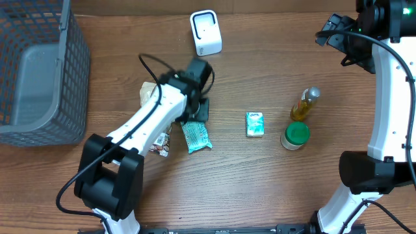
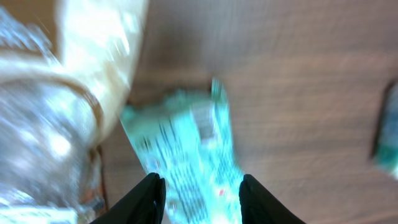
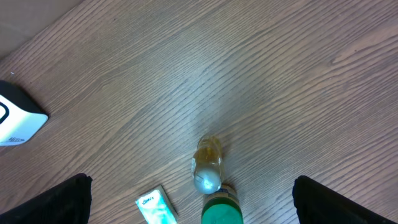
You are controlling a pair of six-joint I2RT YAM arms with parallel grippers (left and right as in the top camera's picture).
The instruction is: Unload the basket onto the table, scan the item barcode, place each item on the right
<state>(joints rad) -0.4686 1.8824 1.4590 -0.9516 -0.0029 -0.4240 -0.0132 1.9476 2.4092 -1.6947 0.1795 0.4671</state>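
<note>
You are working on the teal packet [image 2: 186,149], which is lying flat on the wooden table [image 1: 273,188] just beside a clear-wrapped bag [image 1: 151,94] and well short of the white scanner [image 1: 205,31]. The left gripper [image 2: 202,179] is over the packet's far end. Its fingers are standing apart above the film, and the wrist view is blurring.

You are probably dealing with a light, soft, crinkly pouch that will be flopping and sliding, so pinching a sealed edge or a narrow end should be safer than squeezing the middle, and it leaves the printed face showing.

Dark lines of print are running along the packet, but you are not getting a readable word or a clear barcode. The small box [image 3: 152,208] is carrying dark lettering that is too small to read.

The right gripper [image 3: 191,180] is hanging spread wide and empty above the bottle [image 3: 207,165] and the green-lidded jar [image 3: 221,211].
</note>
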